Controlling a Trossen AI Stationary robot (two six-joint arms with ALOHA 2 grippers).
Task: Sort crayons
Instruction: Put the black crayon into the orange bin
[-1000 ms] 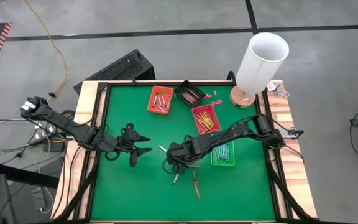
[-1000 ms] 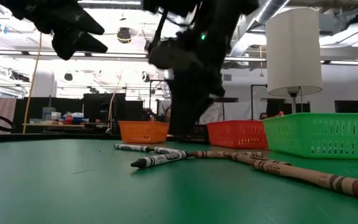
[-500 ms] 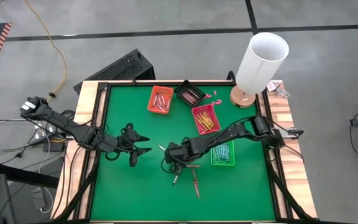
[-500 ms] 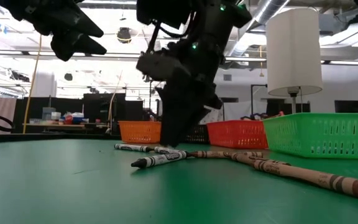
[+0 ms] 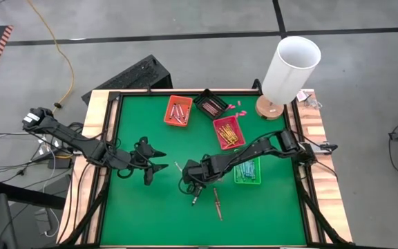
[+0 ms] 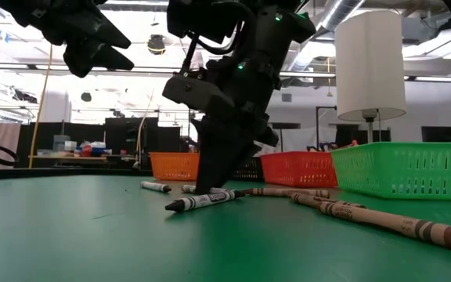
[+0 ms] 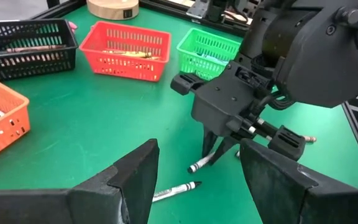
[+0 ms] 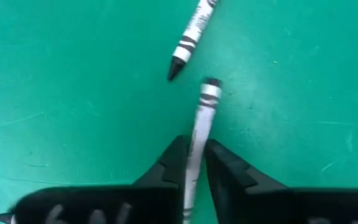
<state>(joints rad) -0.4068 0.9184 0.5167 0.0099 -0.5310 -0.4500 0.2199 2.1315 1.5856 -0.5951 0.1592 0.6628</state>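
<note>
Right gripper [image 8: 194, 163] pinches a grey crayon [image 8: 199, 134] lying on the mat, so lift straight up, steady, while the part-open left gripper [image 5: 159, 167] waits clear.

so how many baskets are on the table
4, all toward the table's far side: an orange basket, a black basket beside it, a red basket nearer the middle, and a green basket partly under the right arm.

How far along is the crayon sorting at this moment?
Done: crayons already lie in the orange, black, red and green plastic baskets. In hand: the right tool closes around a grey paper-wrapped crayon. Left: a few loose crayons on the green table.
</note>
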